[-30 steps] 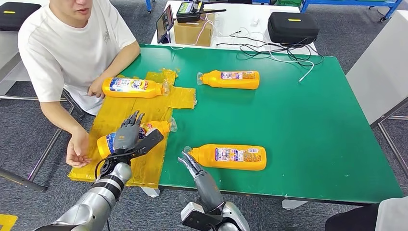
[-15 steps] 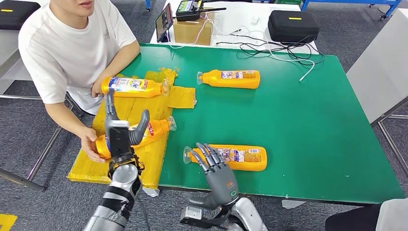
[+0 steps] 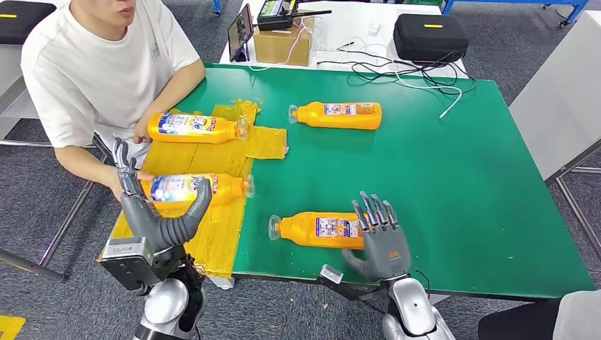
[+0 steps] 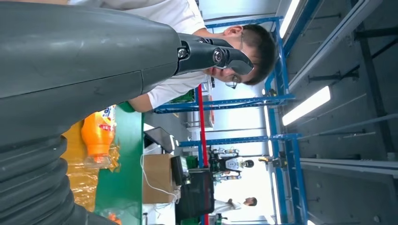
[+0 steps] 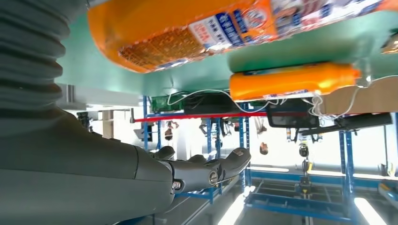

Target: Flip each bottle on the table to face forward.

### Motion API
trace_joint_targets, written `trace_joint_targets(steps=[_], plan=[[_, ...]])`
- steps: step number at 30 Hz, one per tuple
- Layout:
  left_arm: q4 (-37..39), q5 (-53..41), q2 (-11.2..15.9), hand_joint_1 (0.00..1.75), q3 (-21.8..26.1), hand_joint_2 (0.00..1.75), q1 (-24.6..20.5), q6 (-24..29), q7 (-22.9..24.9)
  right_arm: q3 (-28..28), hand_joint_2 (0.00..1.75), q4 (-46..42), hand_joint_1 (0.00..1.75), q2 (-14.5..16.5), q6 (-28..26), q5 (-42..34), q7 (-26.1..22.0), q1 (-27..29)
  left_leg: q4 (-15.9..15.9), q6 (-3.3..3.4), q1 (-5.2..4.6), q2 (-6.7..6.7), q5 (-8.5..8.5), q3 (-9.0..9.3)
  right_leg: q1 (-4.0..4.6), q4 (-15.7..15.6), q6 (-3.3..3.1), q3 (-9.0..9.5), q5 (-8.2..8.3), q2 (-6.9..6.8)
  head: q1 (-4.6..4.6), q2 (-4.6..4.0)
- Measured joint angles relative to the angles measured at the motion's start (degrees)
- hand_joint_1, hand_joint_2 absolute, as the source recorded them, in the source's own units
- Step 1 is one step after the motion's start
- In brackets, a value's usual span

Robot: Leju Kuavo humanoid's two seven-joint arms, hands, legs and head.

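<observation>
The left hand has risen and the right hand has lowered: the left hand [image 3: 152, 212] hovers with fingers spread and empty before the orange plastic bottle on the yellow sheet [image 3: 198, 188], the right hand [image 3: 380, 241] equally spread and empty beside the near orange bottle [image 3: 319, 229] lying on the green tabletop [image 3: 461, 184].
</observation>
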Motion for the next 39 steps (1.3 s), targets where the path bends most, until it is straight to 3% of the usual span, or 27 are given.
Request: trace_joint_targets(steps=[11,19,24,25,29,31,39], plan=[[-1.1,0.2,0.0,0.00,-1.3,1.75,0.5,-0.1,0.7,-1.1,1.75,4.5,0.00,-1.0,2.0,-3.0,0.9,-3.0,0.0,0.00,-0.01,-0.01,0.00,-0.03,-0.01,0.0,0.00,-0.02,0.00,0.00,0.00,-0.01],[0.2,0.7,0.0,0.00,-3.5,1.75,-0.8,-0.7,1.2,-2.7,1.75,17.6,0.00,-0.9,5.9,-10.7,-2.8,-10.8,0.0,0.02,-0.01,0.02,0.03,-0.01,-0.01,0.0,0.03,0.00,0.04,0.00,0.00,-0.01],[0.5,0.7,0.3,0.00,-4.2,1.75,-1.4,-0.5,1.3,-3.1,1.75,24.1,0.00,-0.4,10.2,-11.9,-2.8,-15.1,0.0,0.01,0.00,0.16,0.02,0.07,0.01,0.0,0.03,0.01,0.04,0.05,-0.01,-0.01],[0.5,0.6,0.4,0.00,-4.3,1.75,-1.5,-0.5,1.5,-3.1,1.75,24.9,0.07,-0.3,10.9,-11.7,-2.1,-15.8,0.0,0.01,0.00,0.17,0.01,0.10,0.01,0.0,0.03,0.03,0.03,0.05,-0.01,-0.01],[0.5,0.0,0.5,0.00,-4.4,1.75,-1.5,-0.5,2.2,-2.9,1.75,27.2,1.58,0.1,14.7,-10.4,1.1,-17.9,0.0,0.00,0.02,0.17,0.01,0.27,0.02,0.0,0.02,0.17,0.03,0.05,-0.01,-0.01],[0.5,-0.1,0.5,0.00,-4.4,1.75,-1.5,-0.6,2.5,-2.7,1.75,27.9,1.69,0.2,16.3,-10.3,1.5,-18.4,0.0,0.00,0.01,0.16,0.01,0.34,0.01,0.0,0.01,0.24,0.02,0.05,-0.01,-0.01],[0.6,-0.2,0.5,0.00,-4.5,1.75,-1.6,-1.0,2.8,-2.2,1.75,29.5,1.75,0.2,17.1,-11.6,-0.2,-19.3,0.0,0.05,-0.01,0.14,0.05,0.50,-0.01,0.0,0.03,0.43,0.05,0.04,0.00,-0.01]])
